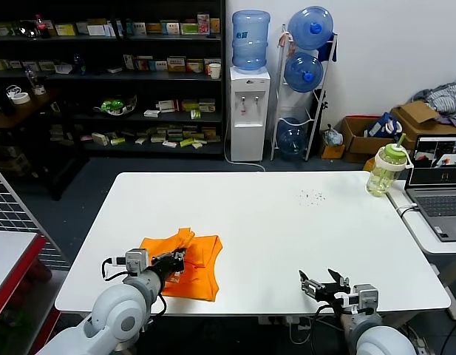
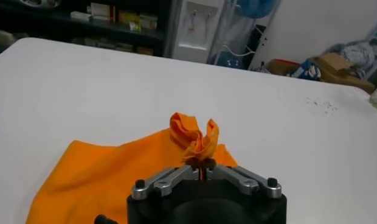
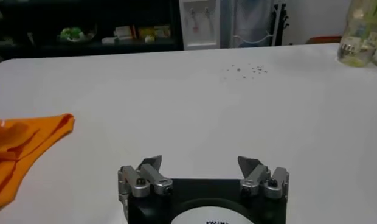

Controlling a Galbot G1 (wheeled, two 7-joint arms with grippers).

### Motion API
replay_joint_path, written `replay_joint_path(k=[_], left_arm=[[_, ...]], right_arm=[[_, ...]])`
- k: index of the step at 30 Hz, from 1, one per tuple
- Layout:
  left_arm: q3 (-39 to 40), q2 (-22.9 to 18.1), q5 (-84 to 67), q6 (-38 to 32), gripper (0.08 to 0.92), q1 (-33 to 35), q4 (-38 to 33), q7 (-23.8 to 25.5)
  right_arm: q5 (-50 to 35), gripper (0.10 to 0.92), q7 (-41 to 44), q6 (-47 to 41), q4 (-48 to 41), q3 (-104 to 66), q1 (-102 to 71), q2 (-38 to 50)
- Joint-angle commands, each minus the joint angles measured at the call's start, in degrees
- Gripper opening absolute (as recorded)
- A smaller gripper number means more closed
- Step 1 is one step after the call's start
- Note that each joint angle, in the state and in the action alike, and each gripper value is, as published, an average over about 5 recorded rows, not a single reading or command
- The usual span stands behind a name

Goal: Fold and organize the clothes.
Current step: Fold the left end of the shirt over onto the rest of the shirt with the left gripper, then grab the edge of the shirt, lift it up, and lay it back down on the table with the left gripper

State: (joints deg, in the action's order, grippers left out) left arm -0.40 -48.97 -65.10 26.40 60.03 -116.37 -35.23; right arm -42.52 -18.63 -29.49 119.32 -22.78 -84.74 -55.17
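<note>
White table (image 1: 287, 244) filled the scene. Left gripper (image 2: 204, 163) was clamped on a bunched fold of the orange T-shirt (image 1: 191, 265), whose body trailed behind it, likely to drag a fold over. Right gripper (image 3: 200, 165) waited aside, jaws apart.

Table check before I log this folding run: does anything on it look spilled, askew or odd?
Small dark specks lie scattered on the white table toward the far right, like crumbs or debris. The orange T-shirt lies bunched and askew near the front left, a fold pinched in the left gripper. The right gripper waits open, apart.
</note>
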Motion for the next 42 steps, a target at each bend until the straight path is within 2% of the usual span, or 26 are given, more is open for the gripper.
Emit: replay_joint_path(k=[1, 4, 8, 11, 14, 16, 20, 25, 31, 42], left_arm=[[2.3, -4.4, 0.8, -0.4, 0.128, -2.6, 2.5, -0.8], [1.3, -4.3, -0.3, -0.5, 0.180, -1.7, 1.2, -1.1], [-1.1, -2.6, -2.6, -0.5, 0.299, 0.2, -1.7, -2.4], [-3.8, 0.4, -4.2, -0.5, 0.386, 2.4, -3.6, -2.9], [-7.3, 5.1, -5.1, -0.5, 0.472, 5.3, -4.0, -2.3], [-11.1, 8.5, -5.3, -0.6, 0.533, 8.0, -2.8, 0.0], [-17.7, 13.7, -4.3, -0.7, 0.654, 13.0, 2.3, 7.8], [-18.4, 17.4, -3.0, -1.0, 0.788, 14.4, 10.2, 18.3], [-16.2, 16.1, 0.3, -1.5, 0.822, 11.9, 16.9, 25.8], [-14.0, 12.4, 6.1, -2.7, 0.823, 8.4, 23.1, 29.3]], right_arm=[[0.2, 0.823, -0.1, -0.1, -0.2, 0.1, -0.2, -0.1], [0.1, 0.823, 0.0, -0.1, -0.5, 0.3, 0.1, 0.1], [0.1, 0.823, -0.1, -0.1, -0.8, 0.8, 0.5, 0.2], [0.0, 0.823, -0.1, -0.1, -0.8, 1.0, 0.9, 0.2], [-0.1, 0.823, 0.0, -0.1, -0.6, 1.1, 0.9, 0.3], [-0.1, 0.823, 0.1, 0.0, -0.4, 1.0, 0.8, 0.3], [-0.1, 0.823, 0.3, 0.2, -0.1, 0.8, 0.6, 0.3], [0.0, 0.823, 0.6, 0.4, -0.3, 0.7, 0.5, 0.0], [0.2, 0.823, 0.7, 0.5, -0.4, 0.4, -0.2, -0.2], [0.1, 0.823, 0.6, 0.4, -0.5, -0.1, -0.7, -0.1]])
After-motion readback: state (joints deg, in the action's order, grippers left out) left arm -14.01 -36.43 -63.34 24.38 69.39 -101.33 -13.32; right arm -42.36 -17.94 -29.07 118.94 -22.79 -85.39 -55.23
